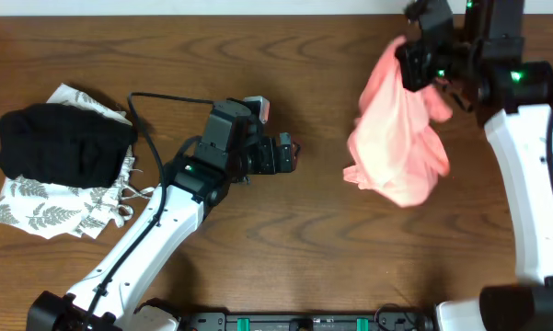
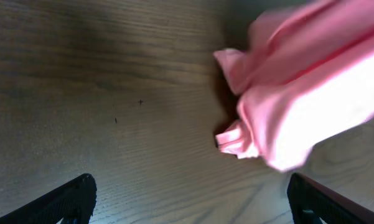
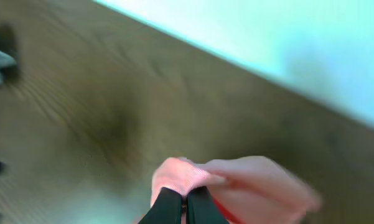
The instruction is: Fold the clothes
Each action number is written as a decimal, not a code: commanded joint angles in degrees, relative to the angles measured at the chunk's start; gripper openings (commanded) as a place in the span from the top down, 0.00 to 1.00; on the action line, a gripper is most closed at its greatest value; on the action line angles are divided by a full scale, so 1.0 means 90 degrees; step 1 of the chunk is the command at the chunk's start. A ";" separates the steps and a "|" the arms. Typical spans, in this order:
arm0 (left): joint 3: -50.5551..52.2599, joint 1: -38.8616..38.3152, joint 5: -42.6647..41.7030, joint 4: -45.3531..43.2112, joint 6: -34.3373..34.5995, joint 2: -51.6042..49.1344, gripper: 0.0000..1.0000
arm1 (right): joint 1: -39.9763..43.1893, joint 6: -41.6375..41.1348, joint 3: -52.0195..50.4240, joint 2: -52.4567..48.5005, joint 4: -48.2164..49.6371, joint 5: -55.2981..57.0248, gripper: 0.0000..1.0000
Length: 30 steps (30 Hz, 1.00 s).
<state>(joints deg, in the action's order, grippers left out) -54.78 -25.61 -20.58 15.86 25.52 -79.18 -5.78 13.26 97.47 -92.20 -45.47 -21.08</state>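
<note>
Though light, expect the T-shirt (image 1: 396, 147), bunched and drooping onto the right side of the table (image 1: 285, 239), to flop and crease; take at shoulders or hem corners. Mid-table, find the left gripper (image 1: 290, 152) spread wide, holding nothing. Toward the table's far right edge, see the right gripper (image 3: 185, 199) clamped on a top fold.

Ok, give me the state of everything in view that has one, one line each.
pink T-shirt: unfolded, bunched up, hanging from the right gripper by one end
right gripper: shut on the pink T-shirt
left gripper: open, holding nothing
black garment: folded, lying on top of the white leaf-print garment
white leaf-print garment: lying on the table, partly covered by the black garment
</note>
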 commanded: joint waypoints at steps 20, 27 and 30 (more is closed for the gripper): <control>-0.0080 0.0017 0.0085 0.0022 -0.0041 0.0063 0.02 | 0.0104 -0.0709 -0.0097 -0.1630 -0.1022 0.0840 0.39; -0.0080 0.0017 0.0085 0.0019 -0.0044 0.0063 0.02 | 0.0352 -0.0665 -0.0940 -0.1676 -0.1379 0.0984 0.36; -0.0080 0.0017 0.0085 0.0019 -0.0044 0.0063 0.02 | 0.0342 -0.0850 -0.1457 -0.1676 -0.0721 0.0986 0.36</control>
<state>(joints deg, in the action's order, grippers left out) -54.78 -25.61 -20.56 16.08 25.52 -79.18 -2.81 7.46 87.24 -107.94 -53.95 -12.75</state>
